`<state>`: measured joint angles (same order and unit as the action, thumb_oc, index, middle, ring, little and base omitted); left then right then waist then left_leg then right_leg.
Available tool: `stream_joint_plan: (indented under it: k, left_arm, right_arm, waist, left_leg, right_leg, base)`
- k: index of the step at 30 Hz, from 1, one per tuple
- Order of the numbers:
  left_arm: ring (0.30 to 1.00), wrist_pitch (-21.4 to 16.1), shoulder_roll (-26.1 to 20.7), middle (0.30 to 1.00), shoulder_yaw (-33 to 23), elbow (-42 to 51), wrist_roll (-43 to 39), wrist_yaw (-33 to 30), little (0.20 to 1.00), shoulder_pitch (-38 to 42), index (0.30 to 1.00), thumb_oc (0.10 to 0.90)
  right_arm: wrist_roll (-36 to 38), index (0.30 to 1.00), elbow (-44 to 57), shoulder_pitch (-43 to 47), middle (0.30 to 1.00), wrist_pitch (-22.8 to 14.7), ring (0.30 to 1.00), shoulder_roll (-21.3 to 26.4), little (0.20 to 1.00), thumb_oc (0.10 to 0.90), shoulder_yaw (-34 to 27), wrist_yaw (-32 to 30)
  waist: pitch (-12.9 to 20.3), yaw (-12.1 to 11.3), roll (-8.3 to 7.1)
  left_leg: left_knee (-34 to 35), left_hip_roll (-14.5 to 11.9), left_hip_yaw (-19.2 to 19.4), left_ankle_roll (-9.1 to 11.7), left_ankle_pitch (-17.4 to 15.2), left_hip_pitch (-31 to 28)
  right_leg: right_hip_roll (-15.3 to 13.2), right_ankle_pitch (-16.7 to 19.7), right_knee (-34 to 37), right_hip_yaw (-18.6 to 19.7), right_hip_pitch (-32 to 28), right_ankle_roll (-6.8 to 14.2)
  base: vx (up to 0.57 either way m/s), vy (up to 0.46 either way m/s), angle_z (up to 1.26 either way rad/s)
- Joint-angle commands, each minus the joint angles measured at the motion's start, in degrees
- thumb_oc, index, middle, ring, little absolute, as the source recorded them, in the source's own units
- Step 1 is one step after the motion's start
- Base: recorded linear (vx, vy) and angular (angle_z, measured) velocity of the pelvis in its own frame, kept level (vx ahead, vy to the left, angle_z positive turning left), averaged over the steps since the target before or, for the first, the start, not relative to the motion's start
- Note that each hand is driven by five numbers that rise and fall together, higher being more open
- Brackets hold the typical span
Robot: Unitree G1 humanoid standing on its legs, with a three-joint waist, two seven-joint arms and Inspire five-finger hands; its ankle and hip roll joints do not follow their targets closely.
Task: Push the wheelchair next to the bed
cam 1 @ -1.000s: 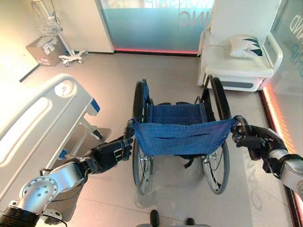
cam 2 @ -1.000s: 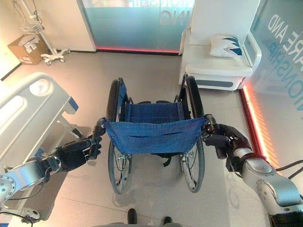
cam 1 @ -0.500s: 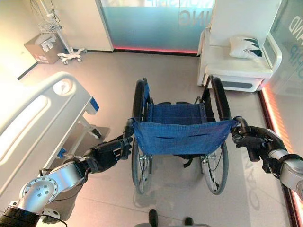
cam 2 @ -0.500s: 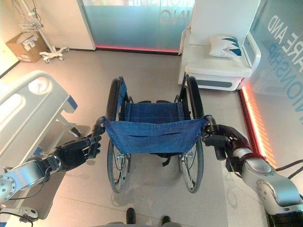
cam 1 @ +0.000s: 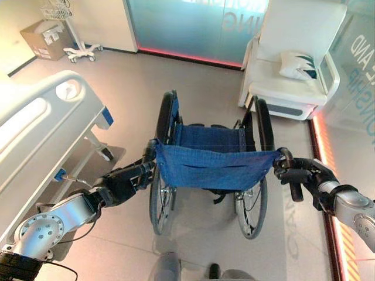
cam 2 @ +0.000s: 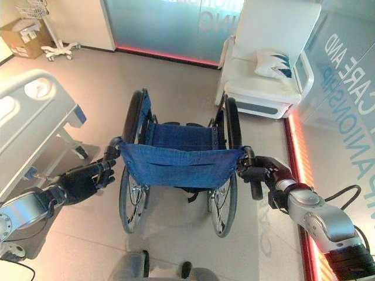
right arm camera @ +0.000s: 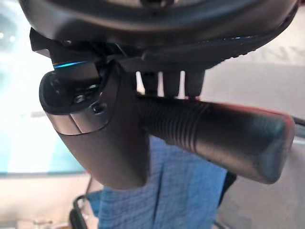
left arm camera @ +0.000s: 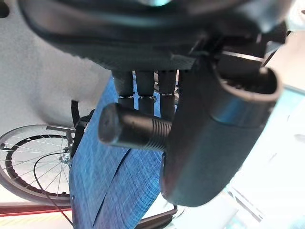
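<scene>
The wheelchair (cam 1: pixel 211 167), with a blue cloth seat and back and black wheels, stands on the floor straight ahead, facing away from me. My left hand (cam 1: pixel 120 184) is shut on its left push handle (left arm camera: pixel 131 128), fingers behind the grip and thumb in front. On the other side, my right hand (cam 1: pixel 304 174) is curled round the right push handle (right arm camera: pixel 224 133). The white bed (cam 1: pixel 41 117), with a blue corner piece, lies to the left of the wheelchair, with a strip of floor between them.
A white armchair (cam 1: pixel 293 76) with a pillow (cam 1: pixel 297 64) stands ahead on the right, just past the wheelchair's right wheel. A glass wall (cam 1: pixel 193 26) closes the far side. A cardboard box (cam 1: pixel 44 38) and a wheeled stand (cam 1: pixel 79 52) sit at the far left.
The whole view has turned a little to the left, with the wheelchair turning too. Both hands keep their hold on the handles.
</scene>
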<state>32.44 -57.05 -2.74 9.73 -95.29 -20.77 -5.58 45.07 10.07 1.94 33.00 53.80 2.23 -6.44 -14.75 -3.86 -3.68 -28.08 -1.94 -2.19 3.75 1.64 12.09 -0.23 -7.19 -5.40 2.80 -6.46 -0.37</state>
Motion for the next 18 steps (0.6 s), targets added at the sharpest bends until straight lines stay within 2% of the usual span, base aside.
stream_joint_plan:
  k: [1, 4, 7, 8, 10, 11, 12, 13, 15, 17, 18]
  left_arm:
    - [0.3, -1.8, 2.2, 0.3, -4.4, 6.4, -5.7, 7.1, 0.3, 6.6, 0.3, 0.4]
    - [0.3, -1.6, 1.7, 0.3, -5.1, 4.7, -4.5, 9.1, 0.3, 5.9, 0.3, 0.4]
    - [0.3, -1.4, 1.6, 0.3, -5.3, 2.7, -3.7, 10.1, 0.3, 6.0, 0.3, 0.4]
    - [0.3, -1.0, 2.3, 0.3, -5.5, 1.5, -3.1, 10.1, 0.3, 6.5, 0.3, 0.4]
    - [0.3, -0.9, 2.5, 0.3, -5.6, 1.0, -3.1, 9.7, 0.3, 6.7, 0.3, 0.4]
    - [0.3, -0.2, 2.4, 0.3, -5.9, -0.1, -2.9, 9.5, 0.3, 7.0, 0.3, 0.4]
    - [0.3, -0.1, 2.4, 0.3, -5.9, -0.2, -3.0, 9.5, 0.3, 7.0, 0.3, 0.4]
    - [0.3, 0.7, 2.1, 0.3, -5.7, -1.7, -2.6, 9.8, 0.3, 7.8, 0.3, 0.4]
    - [0.3, 1.6, 2.0, 0.3, -6.0, -3.3, -1.7, 11.0, 0.3, 8.4, 0.3, 0.4]
    - [0.3, 2.7, 1.1, 0.3, -6.3, -5.1, -0.5, 13.6, 0.3, 9.2, 0.3, 0.4]
    - [0.3, 2.9, 0.8, 0.3, -6.3, -5.4, -0.4, 14.1, 0.3, 9.3, 0.3, 0.4]
  right_arm:
    - [-0.9, 0.3, 8.4, 6.0, 0.3, -6.8, 0.3, 7.2, 0.3, 0.4, -1.4, 9.5]
    - [-0.8, 0.3, 6.3, 7.9, 0.3, -8.4, 0.3, 8.2, 0.3, 0.4, 0.1, 11.5]
    - [-0.7, 0.3, 5.9, 9.7, 0.3, -8.7, 0.3, 8.8, 0.3, 0.4, 1.4, 12.6]
    - [-0.8, 0.3, 5.7, 11.9, 0.3, -8.6, 0.3, 8.7, 0.3, 0.4, 3.1, 12.6]
    - [-0.7, 0.3, 5.8, 12.6, 0.3, -9.0, 0.3, 8.7, 0.3, 0.4, 3.7, 12.8]
    - [-0.5, 0.3, 6.3, 12.9, 0.3, -8.7, 0.3, 8.3, 0.3, 0.4, 3.7, 13.0]
    - [-0.5, 0.3, 6.3, 12.9, 0.3, -8.7, 0.3, 8.3, 0.3, 0.4, 3.7, 13.0]
    - [-0.4, 0.3, 6.6, 13.0, 0.3, -8.5, 0.3, 7.8, 0.3, 0.4, 3.2, 13.3]
    - [-0.1, 0.3, 6.8, 13.5, 0.3, -8.4, 0.3, 7.7, 0.3, 0.4, 3.3, 13.0]
    - [-0.4, 0.3, 6.5, 14.0, 0.3, -8.6, 0.3, 7.3, 0.3, 0.4, 3.4, 12.3]
    - [-0.2, 0.3, 6.5, 14.2, 0.3, -8.6, 0.3, 7.4, 0.3, 0.4, 3.5, 12.0]
  waist:
    - [4.6, 2.9, 3.66]
    - [4.9, 0.7, 5.32]
    - [5.3, -1.2, 5.57]
    - [6.4, -2.2, 4.97]
    - [6.8, -2.4, 4.76]
    - [7.5, -2.6, 4.62]
    - [7.6, -2.8, 5.01]
    - [8.7, -3.2, 4.21]
    - [9.5, -3.3, 3.52]
    - [10.5, -3.6, 2.98]
    - [10.6, -3.6, 2.87]
  left_leg:
    - [8.4, 0.0, 1.1, 0.9, 13.4, 3.1]
    - [18.8, 1.3, 0.1, 2.2, 18.4, 5.1]
    - [22.6, 3.4, -1.1, 2.3, 20.3, 6.1]
    - [22.9, 4.8, -2.5, 0.4, 15.4, 4.6]
    - [21.8, 5.2, -2.1, -0.4, 13.7, 4.3]
    - [20.1, 5.4, -1.2, -0.7, 12.4, 4.5]
    - [20.1, 4.9, -1.2, -0.6, 12.6, 4.8]
    - [19.2, 6.0, -0.1, -2.0, 9.5, 4.4]
    - [19.4, 7.1, 0.6, -3.4, 7.2, 3.4]
    - [20.5, 8.9, 0.6, -5.0, 6.2, 1.5]
    - [20.6, 9.2, 0.7, -5.3, 5.9, 1.2]
  right_leg:
    - [4.7, 4.8, 0.3, -2.0, -0.6, 1.3]
    - [7.0, 3.1, 0.9, -0.5, -3.8, 0.9]
    - [7.2, 0.7, 1.2, 1.2, -7.9, 0.9]
    - [6.2, -0.9, 0.6, 2.2, -9.0, 1.6]
    - [5.8, -2.1, -0.3, 2.4, -9.4, 2.0]
    - [5.5, -3.8, -1.9, 2.1, -10.1, 2.3]
    - [5.9, -3.4, -2.0, 2.3, -9.7, 2.3]
    - [5.0, -3.1, -5.3, 1.1, -10.0, 3.2]
    - [4.4, 0.4, -10.7, 0.3, -8.7, 4.7]
    - [4.9, 8.0, -20.0, 0.2, -5.7, 7.3]
    - [5.2, 9.8, -22.1, 0.3, -4.9, 7.9]
  base:
    - [0.26, 0.05, -0.38]
    - [0.4, 0.096, -0.3]
    - [0.43, 0.14, -0.58]
    - [0.35, 0.158, -0.86]
    - [0.29, 0.143, -0.79]
    - [0.21, 0.104, -0.7]
    - [0.37, 0.17, -0.59]
    - [0.32, 0.163, -0.14]
    - [0.34, 0.175, -0.15]
    - [0.28, 0.163, 0.09]
    - [0.24, 0.137, 0.07]
